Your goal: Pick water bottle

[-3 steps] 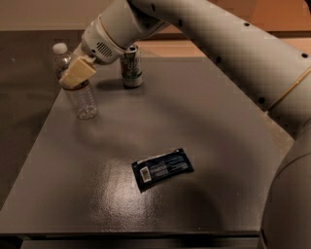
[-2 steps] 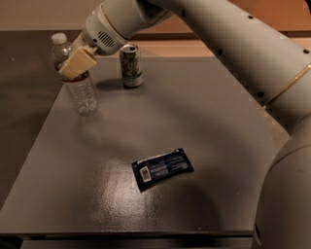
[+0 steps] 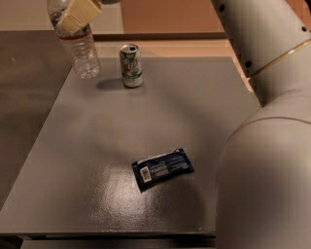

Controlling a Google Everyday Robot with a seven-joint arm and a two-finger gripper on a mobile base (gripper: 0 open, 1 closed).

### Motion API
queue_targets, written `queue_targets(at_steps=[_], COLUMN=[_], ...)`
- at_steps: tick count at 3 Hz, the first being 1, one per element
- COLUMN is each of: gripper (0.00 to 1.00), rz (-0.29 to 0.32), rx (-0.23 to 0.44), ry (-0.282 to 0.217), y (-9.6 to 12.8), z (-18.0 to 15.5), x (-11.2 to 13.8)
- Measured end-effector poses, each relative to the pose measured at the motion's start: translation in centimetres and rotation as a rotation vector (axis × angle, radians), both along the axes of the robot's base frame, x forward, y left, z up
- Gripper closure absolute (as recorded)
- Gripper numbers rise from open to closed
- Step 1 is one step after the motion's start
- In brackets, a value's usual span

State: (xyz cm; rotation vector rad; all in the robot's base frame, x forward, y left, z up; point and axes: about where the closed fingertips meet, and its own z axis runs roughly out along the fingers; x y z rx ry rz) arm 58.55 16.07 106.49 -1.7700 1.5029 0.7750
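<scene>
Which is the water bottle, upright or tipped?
Tipped: the water bottle leans, top toward the picture's left, held by the gripper at the upper left.

The cream-tan two-finger gripper (image 3: 77,14), at the top left edge of the view, is clamped on the clear ribbed plastic water bottle (image 3: 85,53), whose label band shows red. The cylindrical soda can (image 3: 131,65) is green and white with a silver top. The flat rectangular packet (image 3: 163,169) is dark blue with white print. The flat table top (image 3: 194,107) is grey. The rounded robot arm (image 3: 272,160) is off-white.
</scene>
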Motion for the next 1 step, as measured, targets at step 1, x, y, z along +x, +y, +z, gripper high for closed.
queue_targets(at_steps=[1], gripper=[1.0], rz=[0.0], rx=[0.0], ry=[0.0], y=[0.01], z=[0.0], x=[0.0])
